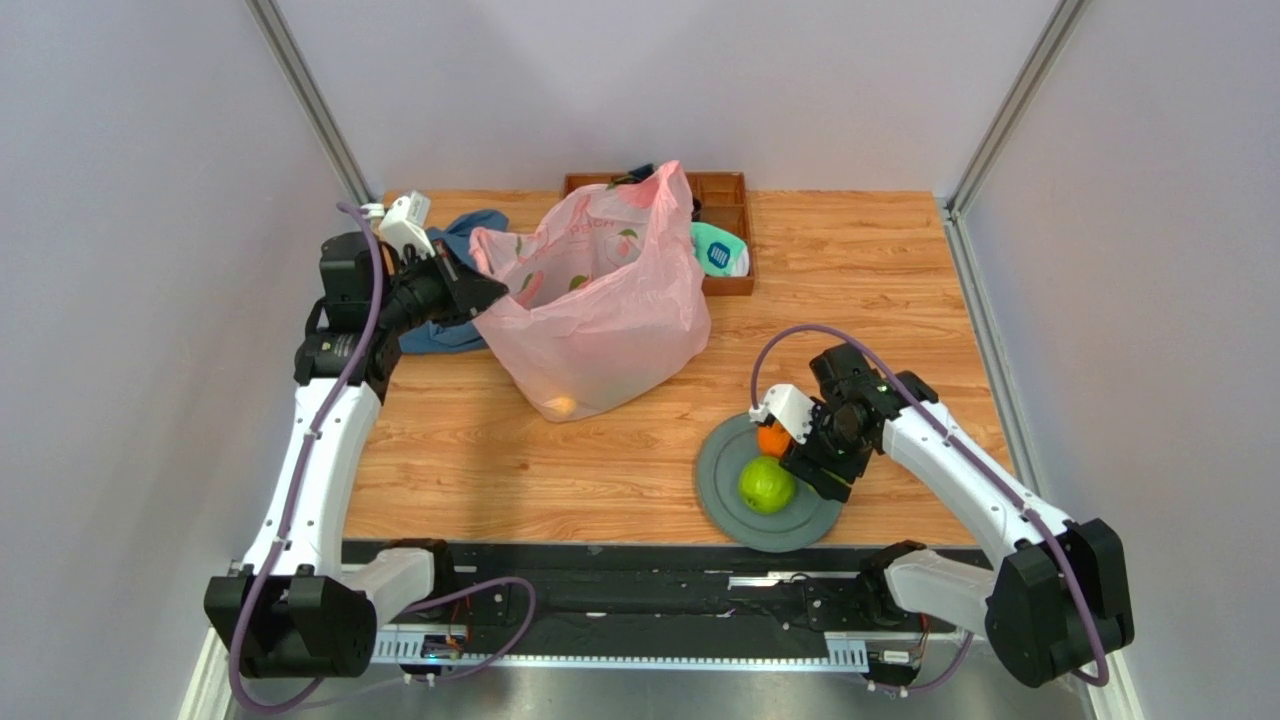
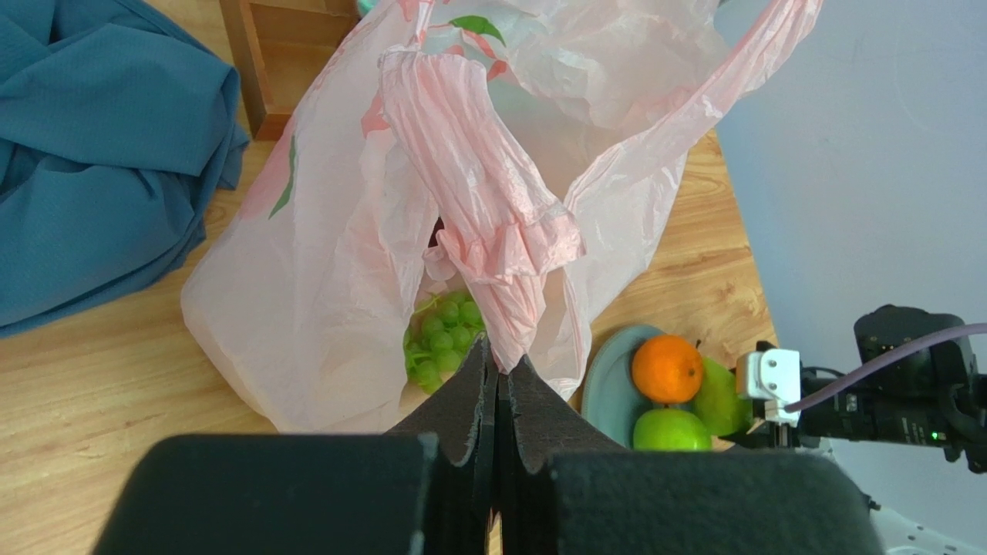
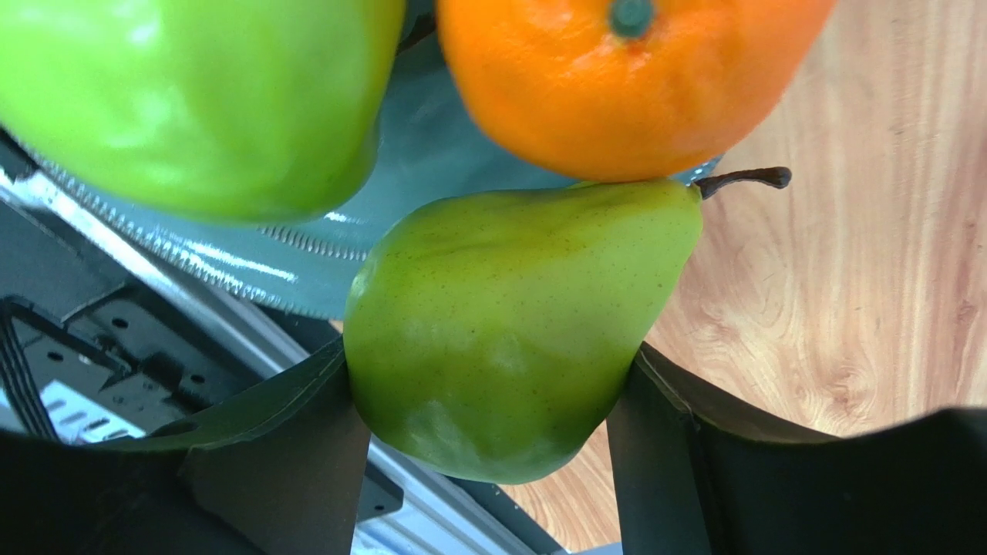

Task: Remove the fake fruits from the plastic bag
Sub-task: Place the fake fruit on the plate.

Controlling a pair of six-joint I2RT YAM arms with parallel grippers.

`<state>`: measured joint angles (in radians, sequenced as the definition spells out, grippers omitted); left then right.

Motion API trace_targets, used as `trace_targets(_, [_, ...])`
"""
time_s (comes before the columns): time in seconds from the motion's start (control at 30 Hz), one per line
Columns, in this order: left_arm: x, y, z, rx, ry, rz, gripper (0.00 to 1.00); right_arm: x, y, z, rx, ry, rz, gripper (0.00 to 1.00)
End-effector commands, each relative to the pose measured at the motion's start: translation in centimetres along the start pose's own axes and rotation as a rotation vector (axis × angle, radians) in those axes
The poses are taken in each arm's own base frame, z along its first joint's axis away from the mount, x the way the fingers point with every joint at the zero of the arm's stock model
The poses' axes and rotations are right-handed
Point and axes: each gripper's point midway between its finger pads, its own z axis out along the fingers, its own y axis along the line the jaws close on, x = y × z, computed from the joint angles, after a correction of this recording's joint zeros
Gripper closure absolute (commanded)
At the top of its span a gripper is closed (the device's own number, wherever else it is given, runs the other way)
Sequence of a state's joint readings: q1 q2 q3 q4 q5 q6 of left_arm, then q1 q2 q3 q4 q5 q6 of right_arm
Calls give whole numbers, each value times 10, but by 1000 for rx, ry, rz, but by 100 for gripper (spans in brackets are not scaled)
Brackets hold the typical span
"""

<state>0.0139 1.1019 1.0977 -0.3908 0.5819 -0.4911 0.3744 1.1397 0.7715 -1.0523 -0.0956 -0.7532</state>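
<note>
Pink plastic bag, handle clenched by left gripper to steady it; right gripper grasps green pear at plate rim.

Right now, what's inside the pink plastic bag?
Through the opening of the plastic bag, green grapes are visible, and a yellowish shape shows faintly through its lower wall. Anything else inside is hidden by the crumpled pink film.

White arms w/ blk joints, purple cables.
</note>
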Motion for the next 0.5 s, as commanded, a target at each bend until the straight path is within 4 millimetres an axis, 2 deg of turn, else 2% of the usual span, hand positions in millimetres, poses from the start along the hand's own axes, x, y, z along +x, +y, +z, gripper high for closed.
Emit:
trace_targets(0.0, [1, -5, -9, 12, -22, 25, 100, -17, -6, 2, 25, -73, 40, 39])
trace_targets(0.1, [5, -7, -13, 21, -17, 28, 100, -9, 4, -13, -12, -44, 42, 31])
trace_targets(0.13, [8, -8, -13, 30, -7, 25, 100, -9, 7, -19, -20, -45, 41, 6])
trace_targets(0.27, [30, -4, -11, 46, 49, -5, 100, -13, 13, -45, -25, -77, 36, 0])
trace_targets(0.37, [49, -4, -15, 57, 116, -34, 100, -43, 0, -86, 14, -167, 55, 0])
trace_targets(0.4, [61, -3, -20, 53, 159, -54, 100, -70, -13, -120, 61, -268, 80, 0])
trace_targets(0.43, [69, -3, -23, 53, 187, -68, 100, -89, -19, -140, 68, -333, 95, 0])
trace_targets(0.47, [80, 1, -25, 41, 217, -77, 100, -116, -20, -151, 14, -409, 104, 0])
